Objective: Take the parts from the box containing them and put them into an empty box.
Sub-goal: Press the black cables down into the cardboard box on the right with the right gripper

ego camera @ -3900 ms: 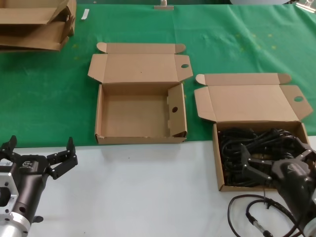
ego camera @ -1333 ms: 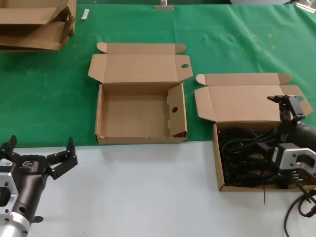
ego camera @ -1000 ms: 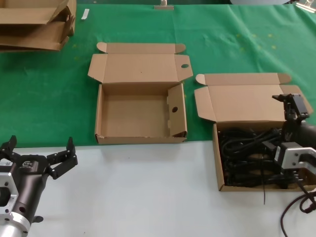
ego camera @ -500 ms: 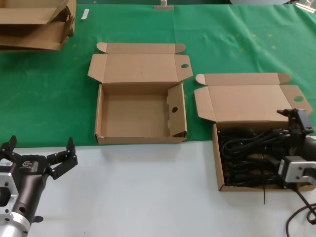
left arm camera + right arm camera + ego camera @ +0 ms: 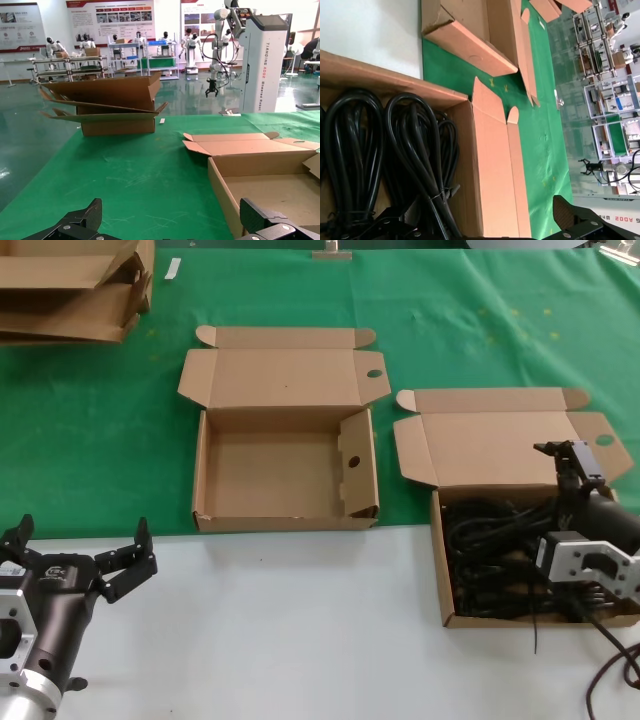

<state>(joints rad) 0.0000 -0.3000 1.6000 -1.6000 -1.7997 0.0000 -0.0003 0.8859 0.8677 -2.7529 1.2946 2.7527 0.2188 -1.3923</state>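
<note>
The black cables (image 5: pixel 495 550) lie bundled in the cable box (image 5: pixel 441 570) at the right, its lid (image 5: pixel 500 445) folded back. They also show in the right wrist view (image 5: pixel 410 145). My right gripper (image 5: pixel 570 485) is open over the far right part of that box. In the right wrist view (image 5: pixel 480 225) one finger (image 5: pixel 385 227) is down among the cables and the other (image 5: pixel 575 217) is over the lid side; it holds nothing. The empty box (image 5: pixel 200 470) stands open at the centre, also in the left wrist view (image 5: pixel 220 185). My left gripper (image 5: pixel 85 540) is open and parked at the front left.
Open cardboard boxes (image 5: pixel 70 290) are stacked at the back left, also in the left wrist view (image 5: pixel 110 107). Green cloth (image 5: pixel 500 330) covers the back of the table and white surface (image 5: pixel 300 620) the front. A black lead (image 5: pixel 600 680) trails from my right arm.
My right gripper has turned from the box's near side to point over its back wall, then swung right and now back a little left. The left arm has not moved.
</note>
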